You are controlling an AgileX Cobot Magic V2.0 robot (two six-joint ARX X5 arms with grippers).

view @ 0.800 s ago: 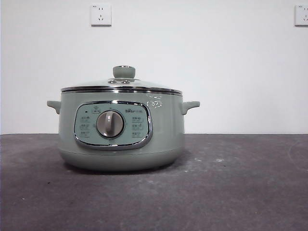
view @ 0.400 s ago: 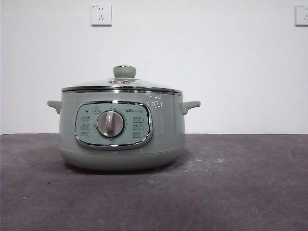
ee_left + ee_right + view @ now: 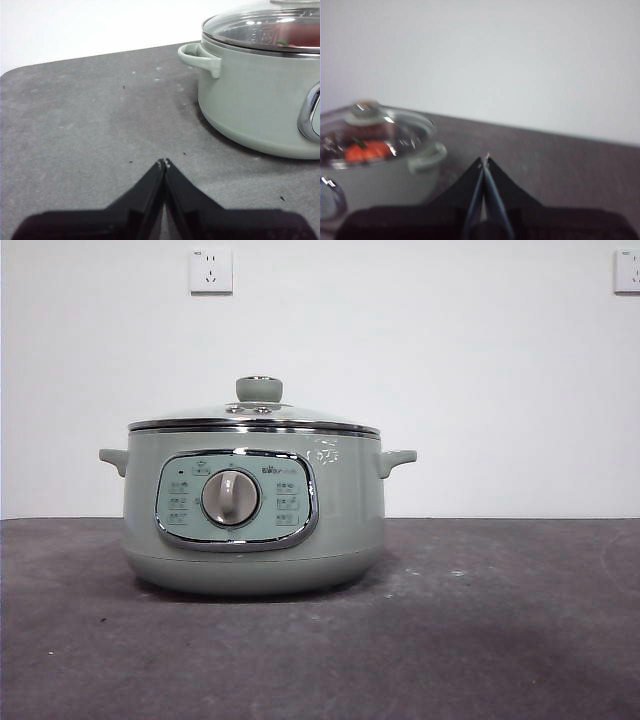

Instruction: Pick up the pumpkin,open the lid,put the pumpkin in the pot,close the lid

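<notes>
Pumpkin, small and orange (image 3: 366, 151), sits under the domed glass lid (image 3: 254, 416); both end effectors (image 3: 164, 162) (image 3: 485, 159) pressed together, idle; bumping the sage-green pot (image 3: 252, 505) is the only risk.

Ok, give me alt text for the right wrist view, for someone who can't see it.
A blurred pale green pot stands on a dark grey table, its glass lid on and the orange pumpkin visible through it. The right gripper, jaws shut and empty, sits apart from the pot against a white wall.

pot (image 3: 345, 530): sage green, chrome-framed panel | lid (image 3: 300, 416): clear glass, chrome rim | pumpkin (image 3: 367, 151): orange | table (image 3: 480, 640): dark grey
</notes>
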